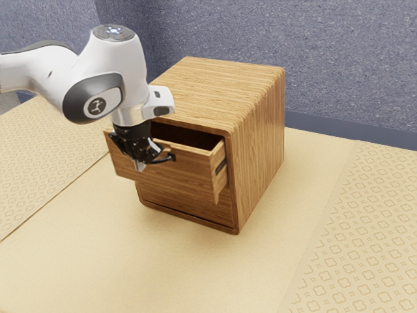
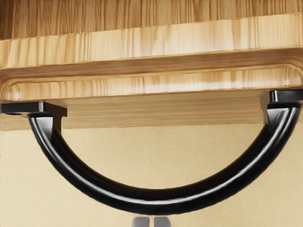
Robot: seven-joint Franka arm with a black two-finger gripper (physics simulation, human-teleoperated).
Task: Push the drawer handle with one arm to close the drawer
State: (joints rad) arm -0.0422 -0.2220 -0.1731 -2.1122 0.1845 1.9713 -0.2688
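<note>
My gripper (image 1: 139, 167) is at the drawer front in the exterior view, pointing down beside the black handle (image 1: 167, 158). The wooden drawer (image 1: 189, 175) stands partly out of its cabinet, with its dark inside showing above the front. In the wrist view the curved handle (image 2: 156, 201) bows outward from the drawer front (image 2: 151, 82). Just outside the middle of that curve are the tips of my gripper (image 2: 151, 222), close together with nothing between them. Whether they touch the handle, I cannot tell.
The wooden cabinet (image 1: 260, 150) stands on a pale yellow surface (image 1: 150, 267) with patterned areas at both sides. Behind it rises a speckled blue-grey wall (image 1: 352, 65).
</note>
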